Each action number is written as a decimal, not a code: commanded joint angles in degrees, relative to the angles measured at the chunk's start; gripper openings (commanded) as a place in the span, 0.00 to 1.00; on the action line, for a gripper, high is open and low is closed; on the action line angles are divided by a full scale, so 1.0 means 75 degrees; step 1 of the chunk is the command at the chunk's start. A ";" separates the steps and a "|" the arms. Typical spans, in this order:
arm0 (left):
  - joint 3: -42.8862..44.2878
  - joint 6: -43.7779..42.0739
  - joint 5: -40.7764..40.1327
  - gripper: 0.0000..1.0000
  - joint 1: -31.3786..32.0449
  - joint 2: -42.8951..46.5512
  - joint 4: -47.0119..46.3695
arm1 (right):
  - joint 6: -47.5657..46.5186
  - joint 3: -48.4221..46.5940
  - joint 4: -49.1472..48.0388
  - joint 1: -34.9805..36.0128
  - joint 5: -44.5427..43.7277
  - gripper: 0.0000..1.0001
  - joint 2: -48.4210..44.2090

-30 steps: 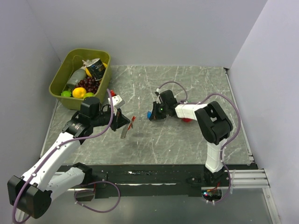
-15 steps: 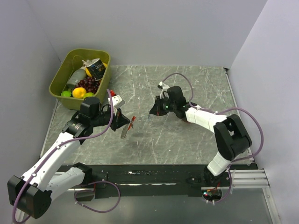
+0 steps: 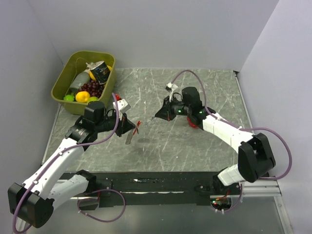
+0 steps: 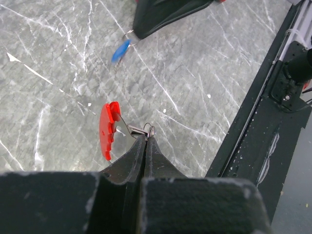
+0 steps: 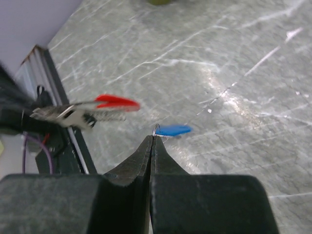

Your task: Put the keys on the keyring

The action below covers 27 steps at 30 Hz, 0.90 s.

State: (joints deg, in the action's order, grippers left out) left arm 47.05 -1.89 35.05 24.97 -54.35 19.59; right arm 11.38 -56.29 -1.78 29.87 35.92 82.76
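My left gripper [image 3: 132, 127] [image 4: 146, 138] is held above the table, shut on the silvery rings of the keyring [image 4: 106, 129], whose red clip [image 3: 139, 125] sticks out past the fingertips. To its right, my right gripper [image 3: 156, 117] [image 5: 152, 137] is shut on the thin wire loop of a small key with a bright blue head [image 5: 174, 130] [image 4: 121, 50]. The key hangs just beyond the tips, above the marble table. In the right wrist view the red keyring [image 5: 117, 102] shows to the left of the key, a short gap away. I see no other keys.
An olive-green bin [image 3: 59, 80] with fruit and a can stands at the back left. A round red toy fruit [image 3: 193, 125] lies partly under the right forearm. A black rail [image 3: 161, 181] runs along the near table edge.
The right arm has stretched out, with its elbow swinging right and toward the front. Its gripper has stayed near the table's middle with the blue key. The left arm and keyring have not moved.
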 commanded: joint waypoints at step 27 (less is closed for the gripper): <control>0.0044 -0.0099 -0.1040 0.01 0.0749 0.0121 -0.0304 | -0.1904 -0.2701 0.2768 0.1431 0.1937 0.00 0.0765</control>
State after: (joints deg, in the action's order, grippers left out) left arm 47.05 -2.33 27.35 30.26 -54.72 19.73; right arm -1.74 -72.77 17.43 39.79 50.46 86.63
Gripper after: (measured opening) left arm 0.037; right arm 0.008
